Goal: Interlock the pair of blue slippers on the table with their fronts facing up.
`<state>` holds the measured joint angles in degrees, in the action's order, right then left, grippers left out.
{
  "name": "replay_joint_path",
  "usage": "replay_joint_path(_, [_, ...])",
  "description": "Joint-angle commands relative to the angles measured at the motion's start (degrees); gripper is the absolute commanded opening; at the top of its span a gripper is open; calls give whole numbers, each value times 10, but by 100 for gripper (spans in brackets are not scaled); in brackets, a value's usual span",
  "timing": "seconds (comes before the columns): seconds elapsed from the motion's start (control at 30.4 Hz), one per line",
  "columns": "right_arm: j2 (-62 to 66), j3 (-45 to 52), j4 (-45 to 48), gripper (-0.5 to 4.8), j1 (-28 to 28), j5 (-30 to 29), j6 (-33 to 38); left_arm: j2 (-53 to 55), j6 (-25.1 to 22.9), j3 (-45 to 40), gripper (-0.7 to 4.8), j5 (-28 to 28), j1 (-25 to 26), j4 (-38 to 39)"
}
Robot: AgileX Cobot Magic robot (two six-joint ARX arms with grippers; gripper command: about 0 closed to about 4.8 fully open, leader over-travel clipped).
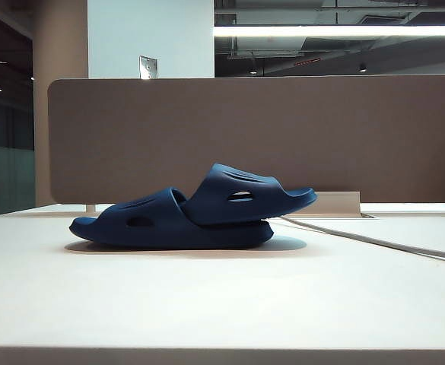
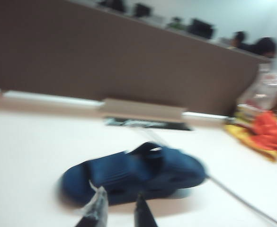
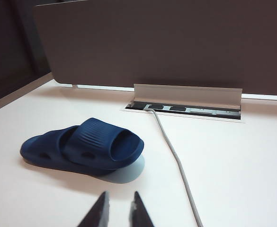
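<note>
The pair of blue slippers lies on the white table (image 1: 207,304), strap sides up. One slipper (image 1: 142,220) rests flat, and the other (image 1: 245,194) has its heel end pushed under the first one's strap and is tilted up at the far end. Neither arm shows in the exterior view. In the blurred left wrist view, my left gripper (image 2: 120,201) hangs back from the slippers (image 2: 133,175), jaws a little apart and empty. My right gripper (image 3: 120,196) is also clear of the slippers (image 3: 81,149), with a narrow empty gap between its fingers.
A brown-grey partition (image 1: 283,129) closes off the back of the table. A grey cable (image 3: 176,161) runs from a cable hatch (image 3: 185,101) across the table beside the slippers. Red and yellow items (image 2: 266,132) lie at the far side in the left wrist view.
</note>
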<state>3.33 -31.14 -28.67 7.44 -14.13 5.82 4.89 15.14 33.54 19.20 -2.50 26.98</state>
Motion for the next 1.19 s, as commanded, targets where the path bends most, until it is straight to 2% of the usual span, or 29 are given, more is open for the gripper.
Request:
replay_joint_path(0.03, [1,23,18,74,1,1,2,1,3,-26,62,-59,-12,-5])
replay_joint_path(0.1, [1,39,21,75,1,1,2,1,3,-41,18,-77,-19,-5])
replay_joint_path(0.13, [1,47,23,75,1,1,2,1,3,-47,16,-80,-22,-5])
replay_joint_path(0.36, [1,110,81,74,1,3,4,1,4,-101,11,-102,-22,-19])
replay_joint_path(0.49, [1,146,120,74,1,6,32,1,29,-131,12,-102,-22,-34])
replay_joint_path(0.66, [1,184,156,74,1,26,63,0,28,-162,12,-102,-22,-47])
replay_joint_path(0.89, [1,226,213,73,1,27,64,0,12,-213,13,-102,-22,-110])
replay_joint_path(1.02, [0,248,241,30,1,37,62,0,-3,-237,12,-103,-22,-142])
replay_joint_path(1.19, [0,284,288,19,1,65,55,0,-7,-263,13,-104,-22,-181])
